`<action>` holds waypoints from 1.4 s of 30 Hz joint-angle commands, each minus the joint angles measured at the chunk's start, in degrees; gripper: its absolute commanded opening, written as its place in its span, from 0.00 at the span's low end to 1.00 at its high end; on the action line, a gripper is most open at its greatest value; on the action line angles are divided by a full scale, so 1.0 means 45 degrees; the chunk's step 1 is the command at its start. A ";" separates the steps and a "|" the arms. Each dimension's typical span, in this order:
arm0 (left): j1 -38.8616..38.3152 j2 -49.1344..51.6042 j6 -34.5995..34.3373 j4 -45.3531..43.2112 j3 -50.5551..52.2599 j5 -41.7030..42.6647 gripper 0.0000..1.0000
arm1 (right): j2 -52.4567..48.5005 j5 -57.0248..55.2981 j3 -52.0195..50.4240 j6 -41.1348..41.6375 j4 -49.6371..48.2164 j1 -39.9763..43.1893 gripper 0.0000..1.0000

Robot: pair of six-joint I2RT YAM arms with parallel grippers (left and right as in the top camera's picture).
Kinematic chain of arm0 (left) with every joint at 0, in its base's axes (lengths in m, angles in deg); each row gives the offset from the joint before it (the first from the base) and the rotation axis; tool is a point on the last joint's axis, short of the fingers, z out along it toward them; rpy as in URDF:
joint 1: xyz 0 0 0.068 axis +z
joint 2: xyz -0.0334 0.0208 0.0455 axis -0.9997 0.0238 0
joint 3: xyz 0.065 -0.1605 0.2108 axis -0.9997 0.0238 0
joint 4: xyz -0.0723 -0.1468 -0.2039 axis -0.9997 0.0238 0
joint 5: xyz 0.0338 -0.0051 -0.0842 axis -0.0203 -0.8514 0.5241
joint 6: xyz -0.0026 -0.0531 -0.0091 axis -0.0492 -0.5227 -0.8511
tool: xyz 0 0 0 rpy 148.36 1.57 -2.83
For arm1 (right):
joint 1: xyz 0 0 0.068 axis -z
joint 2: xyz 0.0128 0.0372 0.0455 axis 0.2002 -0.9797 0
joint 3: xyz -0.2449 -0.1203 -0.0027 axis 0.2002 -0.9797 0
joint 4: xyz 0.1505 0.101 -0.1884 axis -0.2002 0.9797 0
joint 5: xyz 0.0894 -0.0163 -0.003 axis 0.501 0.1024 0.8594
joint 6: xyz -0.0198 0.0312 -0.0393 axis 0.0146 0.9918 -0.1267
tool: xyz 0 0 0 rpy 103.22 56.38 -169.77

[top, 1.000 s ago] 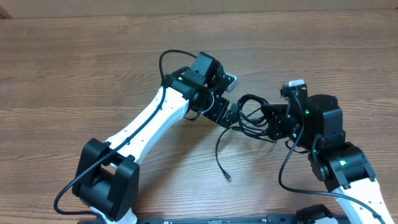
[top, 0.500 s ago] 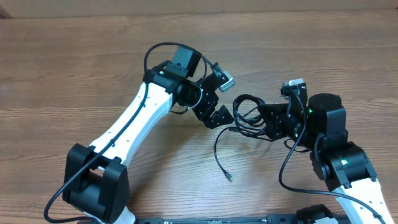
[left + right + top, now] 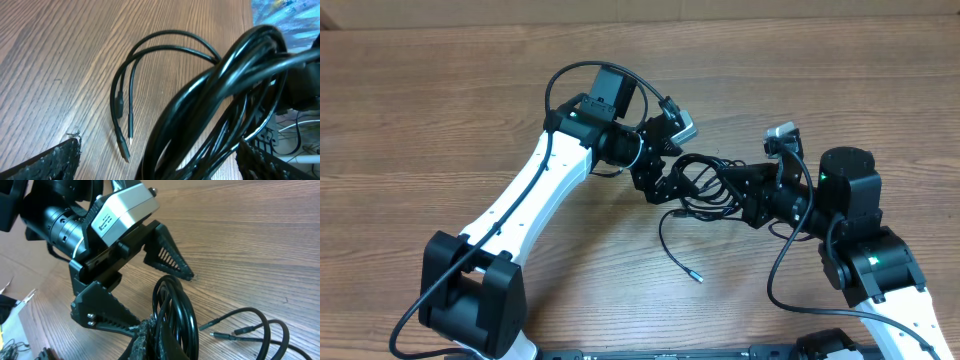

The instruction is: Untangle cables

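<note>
The cables (image 3: 708, 175) are a tangled bundle of thin black cords between the two grippers, lifted at the grasp. One loose end (image 3: 672, 250) hangs down above the table. My right gripper (image 3: 738, 193) is shut on the bundle's right side; in the right wrist view the coils (image 3: 180, 305) rise from its fingers (image 3: 165, 345). My left gripper (image 3: 678, 180) is open with the bundle between its fingers. In the left wrist view the thick coil (image 3: 235, 75) fills the gap between the fingers (image 3: 157, 160). Two plug ends (image 3: 125, 142) hang above the wood.
The wooden table (image 3: 440, 120) carries both arms. The left arm's wrist camera housing (image 3: 125, 207) is close above the bundle. A cardboard edge (image 3: 640, 10) runs along the far side.
The left arm rose and turned its open jaws toward the bundle. The right gripper carried the bundle left, and it now sits between the left fingers. The trailing end shifted slightly.
</note>
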 commanded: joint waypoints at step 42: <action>0.1117 -0.0389 -0.4231 -0.0427 -0.0287 -0.2759 0.04 | 0.0165 -0.2006 0.0413 0.0180 0.1855 0.0034 0.86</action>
